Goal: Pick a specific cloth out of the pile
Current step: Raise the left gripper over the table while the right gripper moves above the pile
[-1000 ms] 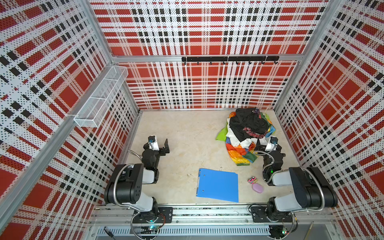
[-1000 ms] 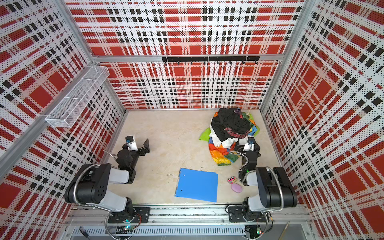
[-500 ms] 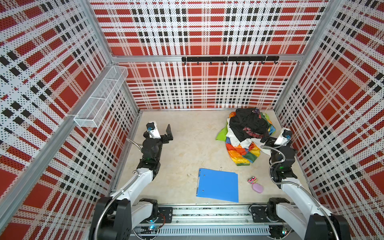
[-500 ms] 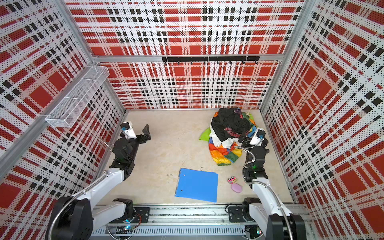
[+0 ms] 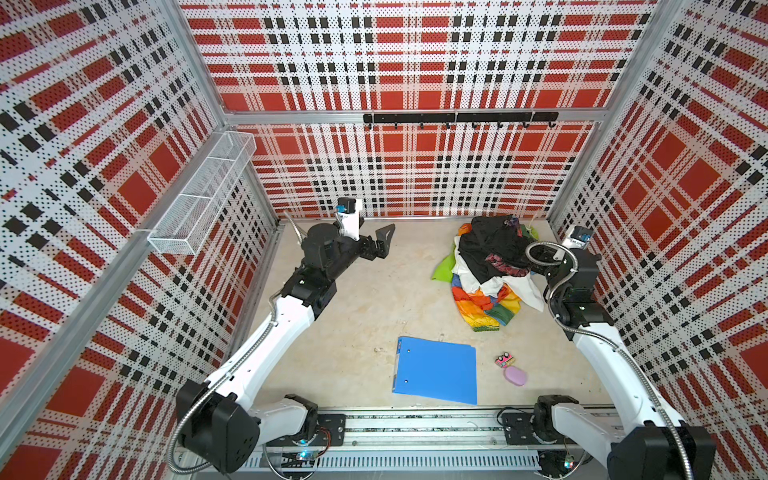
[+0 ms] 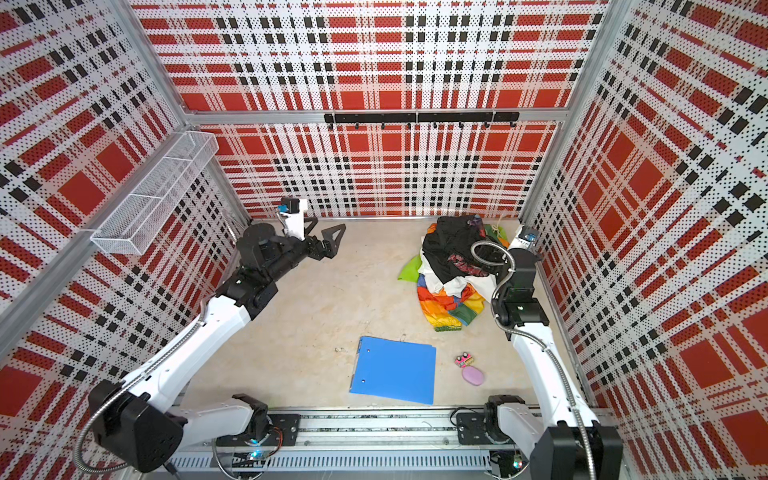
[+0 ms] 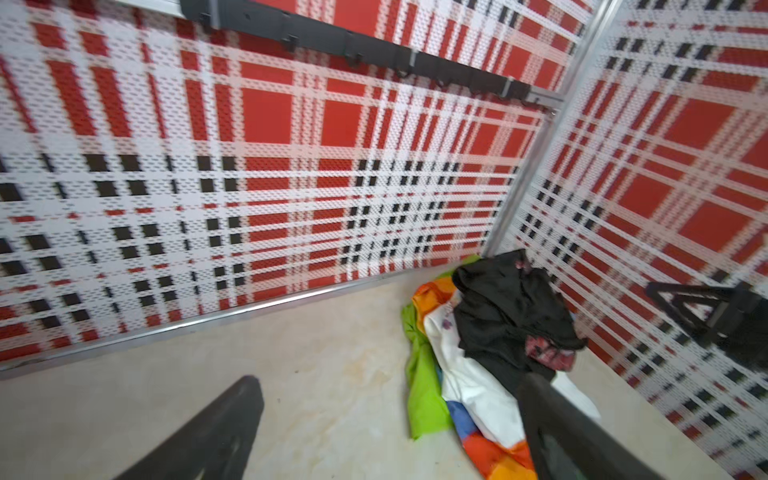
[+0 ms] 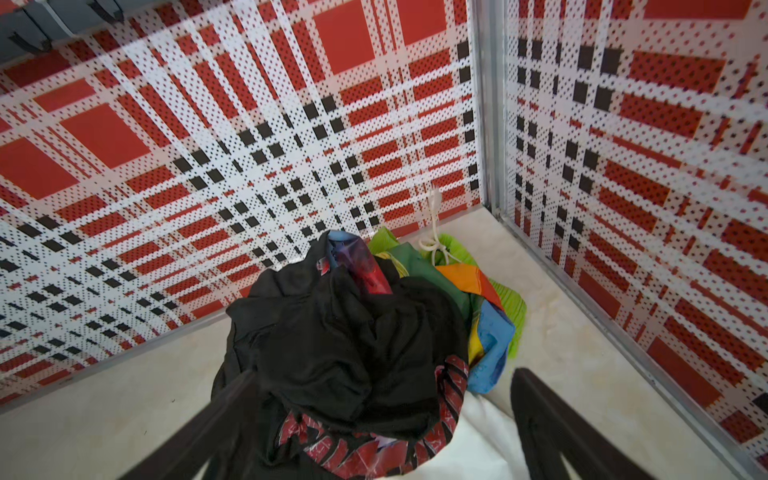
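in the far right corner of the floor (image 5: 353, 316), close against both walls: the pile (image 5: 494, 253) (image 6: 453, 253), topped by a black garment (image 5: 490, 245), with a white garment (image 5: 473, 282) beneath and a lime-green piece (image 5: 444, 268) poking out on the left side. at the very bottom, the cloth (image 5: 484, 305) (image 6: 449, 307) (image 8: 492, 332), in rainbow patches of orange, yellow, red, green and blue, spread flat from the near edge of the pile toward the blue folder (image 5: 436, 370) but apart from it, with further folds showing at the far side beside the black garment.

left gripper (image 6: 322, 232) (image 7: 390, 384): jaws wide apart, nothing between them, hanging above bare floor at the far left, well apart from the pile and aimed toward it.

right gripper (image 8: 384, 374): jaws spread wide, empty, high over the near side of the pile, above the black garment and a red-and-black patterned piece (image 8: 374, 449); not touching the fabric; mostly hidden under its own wrist in both top views.

just right of the folder, a pink trinket (image 5: 505, 360) and a lilac oval (image 5: 515, 376). on the left wall a wire basket (image 5: 199, 199), on the back wall a hook rail (image 5: 457, 118).
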{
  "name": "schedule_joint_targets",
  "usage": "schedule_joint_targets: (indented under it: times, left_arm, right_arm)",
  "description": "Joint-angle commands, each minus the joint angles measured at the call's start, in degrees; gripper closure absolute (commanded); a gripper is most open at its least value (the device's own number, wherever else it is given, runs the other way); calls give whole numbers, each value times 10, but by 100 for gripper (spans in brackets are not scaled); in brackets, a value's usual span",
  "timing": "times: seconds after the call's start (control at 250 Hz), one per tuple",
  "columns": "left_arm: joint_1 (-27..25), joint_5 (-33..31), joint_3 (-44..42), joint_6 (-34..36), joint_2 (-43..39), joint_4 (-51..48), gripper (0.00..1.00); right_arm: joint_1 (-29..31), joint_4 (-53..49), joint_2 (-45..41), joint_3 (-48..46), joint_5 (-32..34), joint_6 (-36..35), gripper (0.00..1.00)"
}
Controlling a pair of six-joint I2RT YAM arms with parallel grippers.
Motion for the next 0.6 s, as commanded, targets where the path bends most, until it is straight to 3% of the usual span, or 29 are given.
schedule_joint_targets:
  times: [0.0, 0.596]
  left_arm:
    - [-9, 102, 21, 56, 15, -126, 1]
    - [-92, 51, 3, 88, 26, -173, 1]
  right_arm:
    - [2, -51, 22, 27, -30, 22, 0]
    - [-14, -145, 224, 155, -123, 17, 0]
